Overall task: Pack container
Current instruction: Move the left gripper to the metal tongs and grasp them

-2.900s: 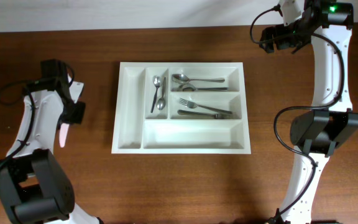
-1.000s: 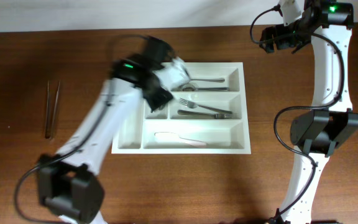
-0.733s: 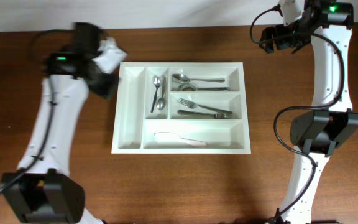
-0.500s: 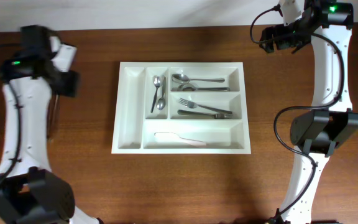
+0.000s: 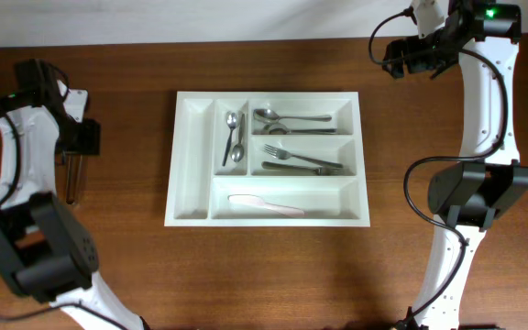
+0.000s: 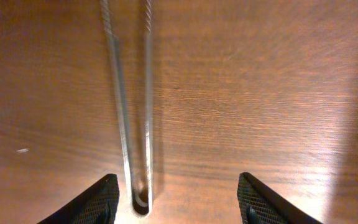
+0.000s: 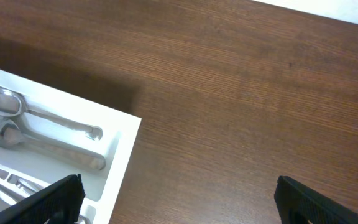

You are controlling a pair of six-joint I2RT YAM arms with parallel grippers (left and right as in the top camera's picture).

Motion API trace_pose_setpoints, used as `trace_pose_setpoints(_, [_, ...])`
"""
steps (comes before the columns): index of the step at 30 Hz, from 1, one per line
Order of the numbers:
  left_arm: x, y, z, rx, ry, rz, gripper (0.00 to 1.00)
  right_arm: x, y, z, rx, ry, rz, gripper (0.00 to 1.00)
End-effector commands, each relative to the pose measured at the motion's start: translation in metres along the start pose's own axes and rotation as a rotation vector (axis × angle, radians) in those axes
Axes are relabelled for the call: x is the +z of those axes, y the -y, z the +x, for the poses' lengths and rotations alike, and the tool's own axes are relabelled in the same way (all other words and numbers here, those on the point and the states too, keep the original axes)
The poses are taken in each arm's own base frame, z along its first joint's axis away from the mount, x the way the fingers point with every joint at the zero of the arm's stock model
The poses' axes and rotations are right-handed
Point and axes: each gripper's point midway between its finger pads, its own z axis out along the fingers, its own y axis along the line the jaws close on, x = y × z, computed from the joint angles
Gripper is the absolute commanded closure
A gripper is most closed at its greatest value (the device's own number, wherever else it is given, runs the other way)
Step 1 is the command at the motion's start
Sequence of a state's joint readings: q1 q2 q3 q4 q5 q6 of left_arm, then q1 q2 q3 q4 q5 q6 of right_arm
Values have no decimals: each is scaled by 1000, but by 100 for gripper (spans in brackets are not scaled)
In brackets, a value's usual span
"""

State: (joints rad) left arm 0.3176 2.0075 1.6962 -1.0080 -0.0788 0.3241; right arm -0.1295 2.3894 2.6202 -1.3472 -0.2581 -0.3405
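Note:
The white container [image 5: 191, 165] lies at the table's middle, holding spoons [image 5: 234, 137], more spoons [image 5: 287, 119], forks [image 5: 301, 163] and a white utensil [image 5: 266, 204] in its long front compartment. At the far left, metal tongs [image 5: 71, 181] lie on the wood. My left gripper [image 5: 73, 154] hovers over them, open. In the left wrist view the tongs [image 6: 129, 124] run away from me, their closed end near the left fingertip [image 6: 101, 199], untouched. My right gripper [image 5: 397, 57] is open, high at the back right, off the container's corner [image 7: 120, 155].
The container's leftmost narrow compartment holds nothing. The right arm's base [image 5: 377, 329] stands to the right of the container. The wall edge runs along the table's back.
My left arm swung from the container out to the far left, over the tongs. The white utensil stays in the front compartment. The right arm has not moved.

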Motion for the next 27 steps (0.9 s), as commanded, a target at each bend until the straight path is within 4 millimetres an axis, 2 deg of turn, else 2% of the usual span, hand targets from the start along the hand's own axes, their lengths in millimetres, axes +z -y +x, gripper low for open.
trace_pose_setpoints(1, [32,2,13,-19,-77,26,37,-17,0,-8,0,37,19,1])
trace_pose_setpoints(7, [64,3,23,-23,-139,41,37,-17,0,-8,0,37,19,1])
trace_pose_setpoints(11, [75,0,26,-31,-153,43,37,-17,0,-8,0,37,19,1])
trace_pose_setpoints(19, [80,-12,25,-60,-134,34,37,-17,0,-8,0,37,19,1])
trace_pose_setpoints(27, [81,-19,21,-73,-110,25,41,-17,0,-8,1,37,19,1])
